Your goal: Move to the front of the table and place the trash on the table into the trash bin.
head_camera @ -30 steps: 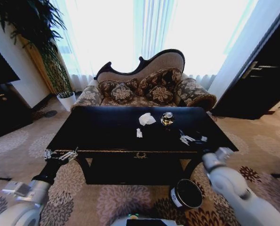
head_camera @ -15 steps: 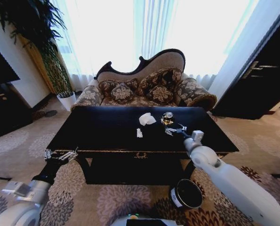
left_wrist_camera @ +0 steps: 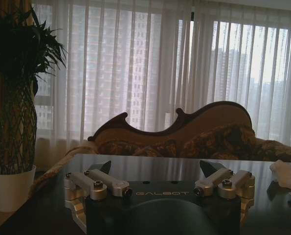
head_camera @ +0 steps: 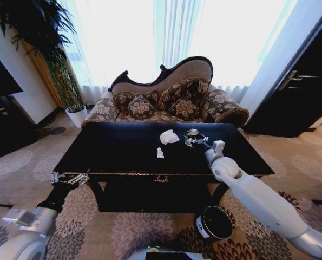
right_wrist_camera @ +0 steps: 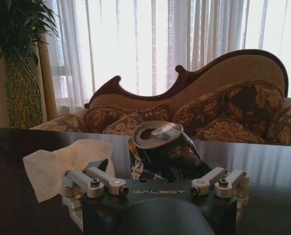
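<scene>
- Your right gripper (head_camera: 195, 139) is stretched over the table (head_camera: 112, 149) with its jaws spread wide, and the small dark shiny object (right_wrist_camera: 162, 152) sits between them; nothing is gripped yet.
- From the right wrist view, that object looks like a crushed dark can, leaning, its silver top tilted toward the camera.
- Risk, as I judge it: the dented, leaning body may squirt out sideways or roll if the fingers close off-centre.
- The white tissue (right_wrist_camera: 62, 165) lies just beside the can, close to one finger; you could snag it in the same pinch.
- A tiny white scrap (head_camera: 160, 153) rests nearer the table's front.
- The trash bin (head_camera: 214, 222) stands on the carpet below the table's right front.
- Your left gripper (left_wrist_camera: 162, 182) waits at the table's left front corner, jaws wide and empty.
</scene>
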Controlling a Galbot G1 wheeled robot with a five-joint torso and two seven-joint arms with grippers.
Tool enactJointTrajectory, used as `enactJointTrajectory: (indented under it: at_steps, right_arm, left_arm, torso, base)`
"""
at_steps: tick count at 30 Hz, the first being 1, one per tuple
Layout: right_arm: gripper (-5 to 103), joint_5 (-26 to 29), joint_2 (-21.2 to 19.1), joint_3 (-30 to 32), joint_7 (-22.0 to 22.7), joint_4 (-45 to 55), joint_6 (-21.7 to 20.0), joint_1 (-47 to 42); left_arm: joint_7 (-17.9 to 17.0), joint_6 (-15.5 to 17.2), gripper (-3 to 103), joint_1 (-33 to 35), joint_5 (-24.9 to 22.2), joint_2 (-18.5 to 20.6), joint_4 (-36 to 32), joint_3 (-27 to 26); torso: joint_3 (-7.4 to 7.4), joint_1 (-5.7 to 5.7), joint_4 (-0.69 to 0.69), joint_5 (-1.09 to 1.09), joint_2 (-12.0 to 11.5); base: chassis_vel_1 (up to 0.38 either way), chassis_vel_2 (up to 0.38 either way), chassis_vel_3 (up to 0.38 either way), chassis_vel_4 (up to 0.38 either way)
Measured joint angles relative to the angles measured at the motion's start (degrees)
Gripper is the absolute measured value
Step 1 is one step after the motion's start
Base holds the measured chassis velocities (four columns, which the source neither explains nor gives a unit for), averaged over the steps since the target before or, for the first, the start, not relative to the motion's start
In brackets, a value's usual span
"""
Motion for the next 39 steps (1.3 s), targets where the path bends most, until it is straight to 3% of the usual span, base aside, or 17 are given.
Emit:
enactJointTrajectory:
  at_steps: [2,4,7,10,13,15,16,23,27,33,39]
  right_arm:
    - [90,-0.21,0.59,-0.05,0.24,-0.12,0.00,-0.22]
    - [90,-0.23,0.64,-0.04,0.30,-0.12,0.01,-0.32]
    - [74,0.03,0.44,0.57,0.41,-0.12,0.08,-0.62]
    - [68,0.20,0.20,1.20,0.44,-0.10,0.16,-1.04]
    - [52,0.29,0.01,1.99,0.46,0.09,0.28,-1.89]
    - [52,0.29,-0.01,2.31,0.50,0.23,0.32,-2.27]
    - [47,0.29,-0.01,2.52,0.53,0.34,0.35,-2.57]
    - [15,0.35,0.36,7.57,1.06,3.32,0.54,-9.80]
    - [4,0.65,0.36,9.29,1.24,4.83,0.71,-11.88]
    - [0,1.33,0.26,11.52,2.55,6.82,0.68,-13.15]
    - [0,2.19,-0.59,19.75,2.57,11.67,1.03,-20.07]
  left_arm:
    - [0.00,0.00,100,0.00,0.00,0.00,0.00,0.00]
    - [0.00,0.00,100,0.00,0.00,0.00,0.00,0.00]
    - [0.00,0.00,100,0.00,0.00,0.00,0.00,0.00]
    - [0.00,0.00,100,0.00,0.00,0.00,0.00,0.00]
    - [0.00,0.00,100,0.00,0.00,0.00,0.00,0.00]
    - [0.00,0.00,100,0.00,0.00,0.00,0.00,0.00]
    - [0.00,0.00,100,0.00,0.00,0.00,0.00,0.00]
    - [0.00,0.00,100,0.00,0.00,0.00,0.00,0.00]
    - [0.00,0.00,100,0.00,0.00,0.00,0.00,0.00]
    - [-0.01,0.00,100,0.00,0.00,0.00,0.00,0.00]
    - [-0.01,0.00,100,0.00,0.00,0.00,0.00,0.00]
  torso:
    - [0.00,0.00,0.00,0.01,0.00]
    - [0.00,0.00,0.01,0.00,0.00]
    - [0.00,0.00,0.00,0.00,0.00]
    - [0.00,0.00,0.00,0.00,0.00]
    - [0.00,0.00,0.00,0.00,0.00]
    - [0.00,0.00,0.00,0.00,0.00]
    - [0.00,0.00,0.00,0.00,0.00]
    - [0.00,0.00,0.00,0.00,0.00]
    - [0.00,0.00,-0.01,0.00,0.00]
    - [0.00,0.00,0.02,0.00,0.00]
    - [0.00,0.00,-0.01,0.02,0.00]
  base:
    - [0.000,0.000,0.000,0.000]
    - [0.000,0.000,0.000,0.000]
    - [0.000,0.000,0.000,0.000]
    - [0.000,0.000,0.000,0.000]
    - [0.000,0.000,0.000,0.000]
    - [0.000,0.000,0.000,0.000]
    - [0.000,0.000,0.000,0.000]
    - [0.000,0.000,0.000,0.000]
    - [0.000,0.000,0.000,0.000]
    - [0.000,0.000,0.000,0.000]
    - [0.000,0.000,0.000,0.000]
